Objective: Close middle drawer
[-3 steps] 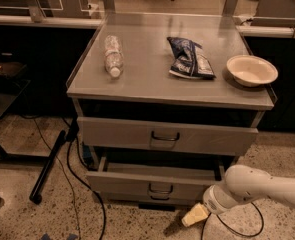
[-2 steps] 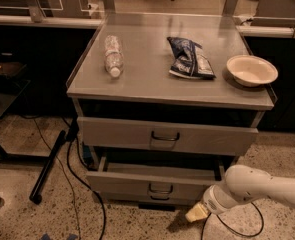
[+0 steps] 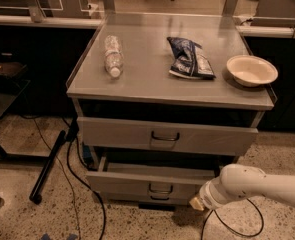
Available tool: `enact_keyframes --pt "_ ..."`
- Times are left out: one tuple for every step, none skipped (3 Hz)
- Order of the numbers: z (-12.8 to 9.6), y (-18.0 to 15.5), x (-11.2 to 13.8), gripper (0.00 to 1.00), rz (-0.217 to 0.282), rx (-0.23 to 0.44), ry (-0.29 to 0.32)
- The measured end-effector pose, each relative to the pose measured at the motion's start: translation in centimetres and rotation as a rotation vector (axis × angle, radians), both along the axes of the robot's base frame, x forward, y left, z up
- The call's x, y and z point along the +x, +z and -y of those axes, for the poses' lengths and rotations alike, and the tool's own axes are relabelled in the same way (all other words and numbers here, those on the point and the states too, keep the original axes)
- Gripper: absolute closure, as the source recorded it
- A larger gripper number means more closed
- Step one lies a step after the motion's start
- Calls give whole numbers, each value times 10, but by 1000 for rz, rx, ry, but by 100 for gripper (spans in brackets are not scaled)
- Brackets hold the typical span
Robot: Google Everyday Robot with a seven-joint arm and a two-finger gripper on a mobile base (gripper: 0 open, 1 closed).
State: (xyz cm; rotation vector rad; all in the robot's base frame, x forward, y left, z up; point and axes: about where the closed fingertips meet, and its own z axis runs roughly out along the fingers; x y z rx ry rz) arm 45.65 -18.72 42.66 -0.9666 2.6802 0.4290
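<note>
Black pole (image 3: 47, 166) lay on floor, left of cabinet. On cabinet top (image 3: 152, 86): bottle (image 3: 113, 55) on its side at left, chip bag (image 3: 189, 58) mid, bowl (image 3: 252, 70) at right edge. Top drawer (image 3: 117, 133) stood slightly out. Middle drawer (image 3: 122, 183) below it was pulled out further, part open. Gripper (image 3: 197, 203) sat low by that drawer's right front corner. Contact unclear; gripper wide or narrow: couldn't tell.

- The arm (image 3: 259, 183) has a smooth white casing, a rounded tube that swells into a bulge at the wrist.
- The gripper (image 3: 196, 203) is a short, pale tan tip behind a ringed white collar, just beside the middle drawer's (image 3: 127, 184) right front corner.
</note>
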Motion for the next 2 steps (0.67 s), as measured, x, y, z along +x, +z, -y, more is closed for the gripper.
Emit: enact_keyframes --pt "-3 -2 17 100 55 -26 -10" --pt "-7 -4 34 100 105 -51 -19"
